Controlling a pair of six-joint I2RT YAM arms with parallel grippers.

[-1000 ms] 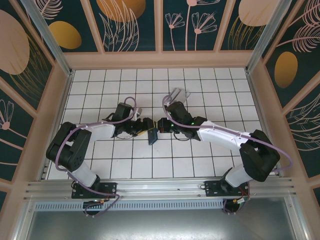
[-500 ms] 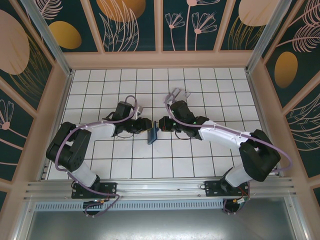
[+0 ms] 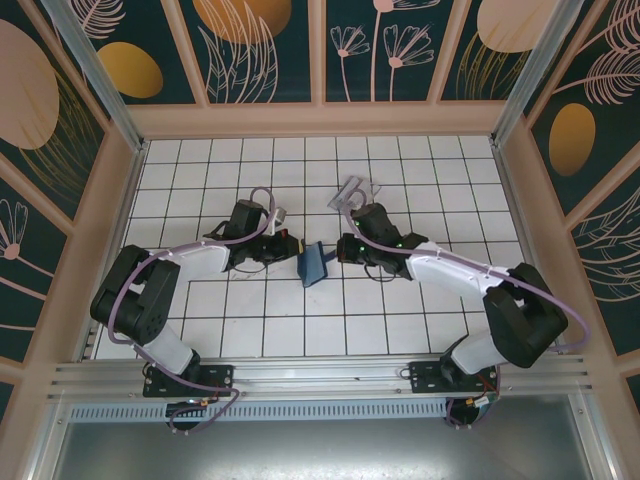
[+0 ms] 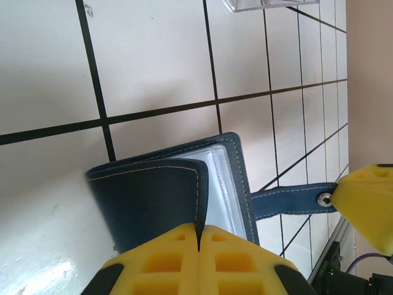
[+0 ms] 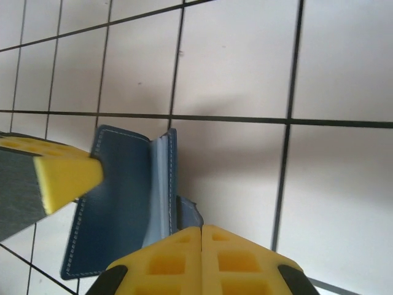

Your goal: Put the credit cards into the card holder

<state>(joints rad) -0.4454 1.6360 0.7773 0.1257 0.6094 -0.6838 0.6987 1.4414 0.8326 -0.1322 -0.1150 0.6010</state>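
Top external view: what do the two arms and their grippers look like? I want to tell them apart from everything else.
Both the left arm and right arm have white links between bulky black joint housings, with a lilac cable looped along each. The left gripper and right gripper have blocky yellow fingers with square recesses.

Wallet (image 4: 147, 203) dark blue, pale stitching along the edges, clear inner sleeves; strap (image 4: 285, 203) same blue, silver snap (image 4: 323, 198). Finger pads (image 4: 166, 258) bright yellow. Table (image 3: 400, 160) white tiles, black grid lines. Plastic tray (image 3: 357, 192) clear, colourless. Arms (image 3: 190, 262) black and white, cables (image 3: 258, 200) lilac. Walls (image 3: 260, 50) dark teal, peach and gold leaf-and-flower motifs.
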